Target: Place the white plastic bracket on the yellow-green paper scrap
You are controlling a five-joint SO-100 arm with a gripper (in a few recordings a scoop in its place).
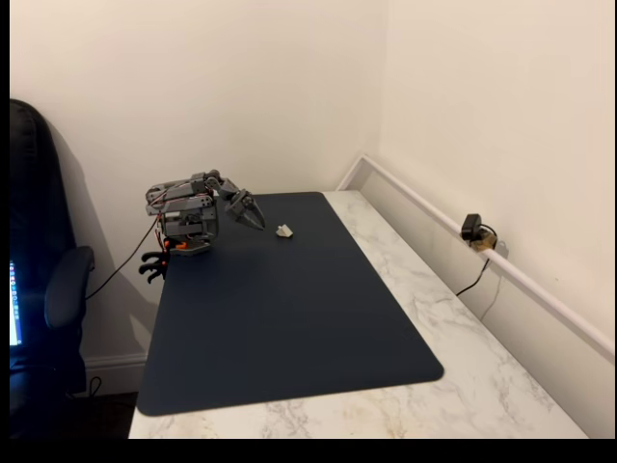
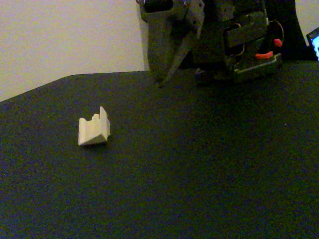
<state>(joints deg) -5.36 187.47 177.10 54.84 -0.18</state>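
End effector (image 1: 254, 220), fingers nearly together and empty, hovers near white plastic bracket (image 2: 93, 131) on dark mat (image 1: 289, 318).

My home-office corner: marble-patterned desk (image 1: 453, 318), dark desk mat (image 1: 280, 318), office chair (image 1: 43, 289), plain white walls (image 1: 193, 87).

Dark mat (image 1: 289, 318); marble table (image 1: 463, 367); chair (image 1: 39, 289).
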